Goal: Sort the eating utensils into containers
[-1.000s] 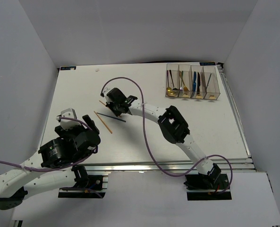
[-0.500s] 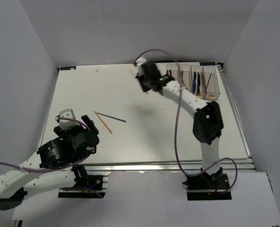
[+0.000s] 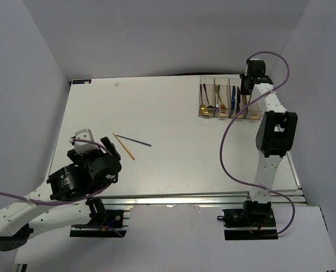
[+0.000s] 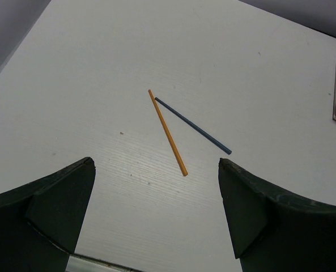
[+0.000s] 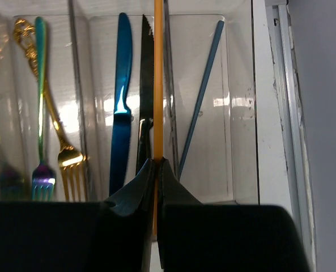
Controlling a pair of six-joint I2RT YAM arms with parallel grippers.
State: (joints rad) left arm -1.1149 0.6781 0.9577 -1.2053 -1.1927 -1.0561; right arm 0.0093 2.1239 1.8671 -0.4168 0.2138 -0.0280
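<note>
Right arm having swung across within the last second, from well short of the row of bins (image 3: 213, 115) to its right-hand end; the right hand (image 3: 250, 83) is now hovering above that end. This hand is clamping an orange chopstick (image 5: 158, 85) by its near end, jaws closing fully on the thin shaft. The stick's long axis is running parallel to the length of the compartments, so no turning seems needed.

In the right wrist view the held stick is lying just left of the wall that separates the knife compartment from the end compartment. A blue knife (image 5: 121, 102) and a black knife (image 5: 145, 96) are resting in the former, and a blue chopstick (image 5: 201, 102) is leaning in the latter. With the hand above the bins, whether the stick is hanging over the knives or over the wall cannot be told. The coming release probably depends on a small sideways shift toward the end compartment.

Two forks (image 5: 49, 113) are occupying the next compartment along, away from that end.

Well apart from the bins, on the surface (image 3: 173, 158), a second orange chopstick (image 4: 168, 133) and a second blue chopstick (image 4: 193, 126) are lying in a narrow V. Their far ends are almost meeting. The left hand (image 4: 155, 164) is waiting with its jaws spread wide and holding nothing, both loose sticks lying straight ahead of it. This arm is clearly the nearer one for them.
</note>
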